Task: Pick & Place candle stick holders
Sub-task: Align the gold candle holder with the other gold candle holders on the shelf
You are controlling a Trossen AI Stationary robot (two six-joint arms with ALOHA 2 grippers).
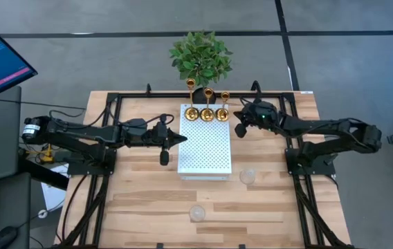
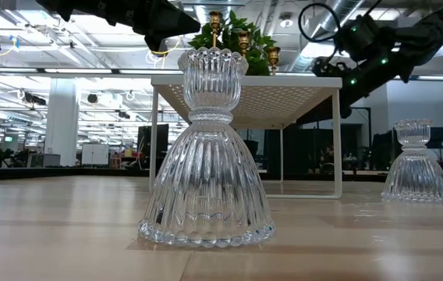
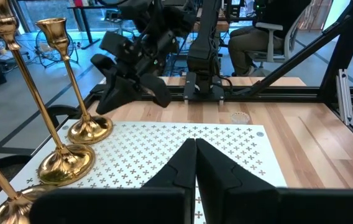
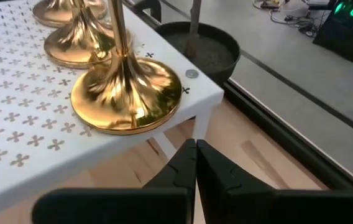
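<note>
Now the right gripper hangs closed and empty just beside the corner of the white stand, likely having set down the nearest gold holder. Three gold holders line its far edge by the plant. Left gripper, closed, hovers over the stand. Two glass holders wait on the table, unobstructed.

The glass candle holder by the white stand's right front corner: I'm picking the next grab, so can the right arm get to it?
Probably yes. The glass holder stands alone on bare table, nothing beside it. The right claw, shut and empty, hovers by the gold holders and must open first.
</note>
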